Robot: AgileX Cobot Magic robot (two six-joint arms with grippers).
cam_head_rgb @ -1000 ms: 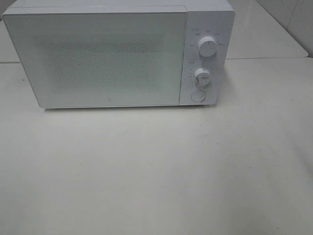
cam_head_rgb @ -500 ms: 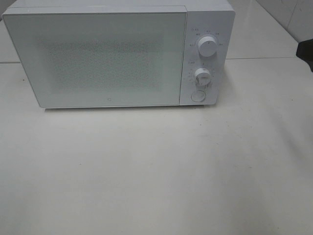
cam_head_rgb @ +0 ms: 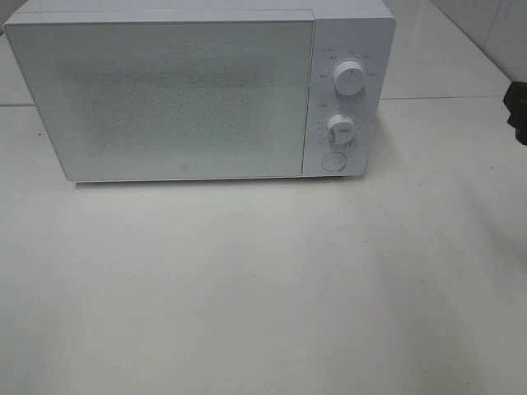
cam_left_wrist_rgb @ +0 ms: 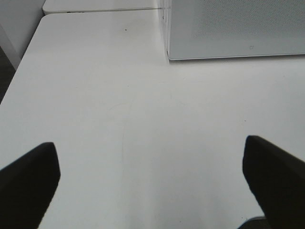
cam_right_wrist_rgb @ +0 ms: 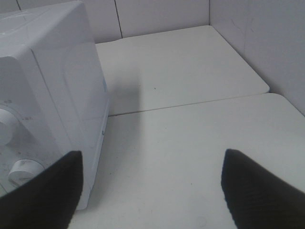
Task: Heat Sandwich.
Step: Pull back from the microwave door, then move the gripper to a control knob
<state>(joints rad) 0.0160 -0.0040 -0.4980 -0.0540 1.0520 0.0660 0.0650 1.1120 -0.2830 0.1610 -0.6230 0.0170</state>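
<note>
Though closed, white microwave [cam_head_rgb: 198, 90] near right gripper [cam_right_wrist_rgb: 152, 167].

White microwave [cam_head_rgb: 165, 99], door shut, upper knob [cam_head_rgb: 349, 81] above lower knob [cam_head_rgb: 340, 128] above round button [cam_head_rgb: 333, 161], on white table [cam_head_rgb: 247, 288]

Left fingers [cam_left_wrist_rgb: 272, 176] — blunt, matte black wedges; right fingers [cam_right_wrist_rgb: 259, 188] alike (finely ribbed surface).

The microwave [cam_head_rgb: 198, 95] is cut off at twelve o'clock; its dotted door [cam_head_rgb: 165, 103] hides the inside; the marks around the knobs [cam_head_rgb: 349, 81] are too small to read; at three o'clock the right arm [cam_head_rgb: 518, 111] is mostly cut off.
</note>
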